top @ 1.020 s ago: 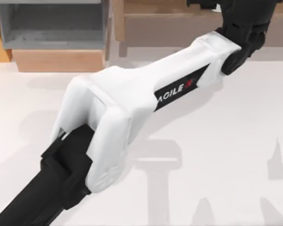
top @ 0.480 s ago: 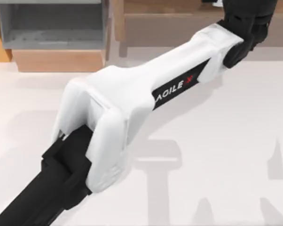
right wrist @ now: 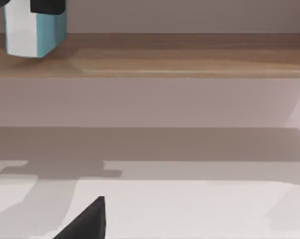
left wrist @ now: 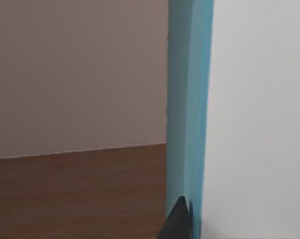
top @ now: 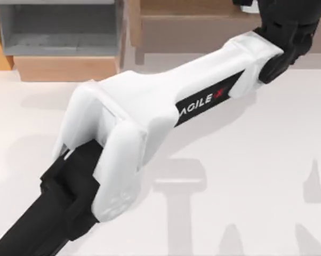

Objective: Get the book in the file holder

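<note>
Our left arm (top: 150, 112) stretches across the white desk (top: 267, 160) from the near left to the far right, where its gripper (right wrist: 48, 6) pinches the teal book (right wrist: 34, 31) upright between its fingers over the long brown wooden shelf (top: 203, 26). The file holder (top: 59, 42), grey inside with a tan front, stands at the far left, well apart from the book. The top view cuts off the left gripper and book; of our right gripper one dark fingertip (right wrist: 87, 221) shows, so we cannot tell its fingers' state.
</note>
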You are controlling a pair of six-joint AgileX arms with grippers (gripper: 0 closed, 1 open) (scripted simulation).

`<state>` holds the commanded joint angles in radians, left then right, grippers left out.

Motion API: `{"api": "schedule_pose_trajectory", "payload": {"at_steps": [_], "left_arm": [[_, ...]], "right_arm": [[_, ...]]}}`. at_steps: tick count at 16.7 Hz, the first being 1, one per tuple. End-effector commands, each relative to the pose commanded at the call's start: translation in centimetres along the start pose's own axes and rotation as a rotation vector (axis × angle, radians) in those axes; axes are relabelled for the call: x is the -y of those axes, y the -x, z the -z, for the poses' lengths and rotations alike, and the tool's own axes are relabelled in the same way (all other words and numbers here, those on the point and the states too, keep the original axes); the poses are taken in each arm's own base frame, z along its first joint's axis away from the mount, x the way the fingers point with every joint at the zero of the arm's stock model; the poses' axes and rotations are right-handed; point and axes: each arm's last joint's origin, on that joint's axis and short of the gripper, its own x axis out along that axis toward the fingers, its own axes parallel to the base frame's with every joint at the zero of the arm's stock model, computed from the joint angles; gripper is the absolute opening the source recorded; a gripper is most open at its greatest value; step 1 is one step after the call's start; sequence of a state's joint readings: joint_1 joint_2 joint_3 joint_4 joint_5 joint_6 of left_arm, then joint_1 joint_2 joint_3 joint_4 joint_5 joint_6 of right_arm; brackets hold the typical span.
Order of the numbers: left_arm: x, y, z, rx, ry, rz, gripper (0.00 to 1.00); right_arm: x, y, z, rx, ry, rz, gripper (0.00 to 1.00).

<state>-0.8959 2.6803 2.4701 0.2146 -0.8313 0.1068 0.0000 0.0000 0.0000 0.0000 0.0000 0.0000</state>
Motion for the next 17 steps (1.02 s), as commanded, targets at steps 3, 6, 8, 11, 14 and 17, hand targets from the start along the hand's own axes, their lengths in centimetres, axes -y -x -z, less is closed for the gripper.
{"api": "schedule_pose_trajectory", "payload": {"at_steps": [3, 6, 8, 11, 14, 17], "left_arm": [[0.2, 2.7, -0.7, -0.019, -0.148, 0.008, 0.0], [-0.9, 5.9, -1.5, -0.038, -0.322, 0.004, 0.0], [-2.5, 8.0, -1.7, -0.057, -0.45, -0.005, 0.0], [-5.9, 11.1, -1.1, -0.091, -0.646, -0.017, 0.0], [-9.9, 13.8, 0.3, -0.124, -0.839, -0.018, 0.0], [-14.2, 15.7, 2.4, -0.159, -1.026, -0.005, 0.0]], "right_arm": [[0.0, 0.0, 0.0, 0.0, 0.0, 0.0, 1.0], [0.0, 0.0, 0.0, 0.0, 0.0, 0.0, 1.0], [0.0, 0.0, 0.0, 0.0, 0.0, 0.0, 1.0], [0.0, 0.0, 0.0, 0.0, 0.0, 0.0, 1.0], [0.0, 0.0, 0.0, 0.0, 0.0, 0.0, 1.0], [0.0, 0.0, 0.0, 0.0, 0.0, 0.0, 1.0]]}}
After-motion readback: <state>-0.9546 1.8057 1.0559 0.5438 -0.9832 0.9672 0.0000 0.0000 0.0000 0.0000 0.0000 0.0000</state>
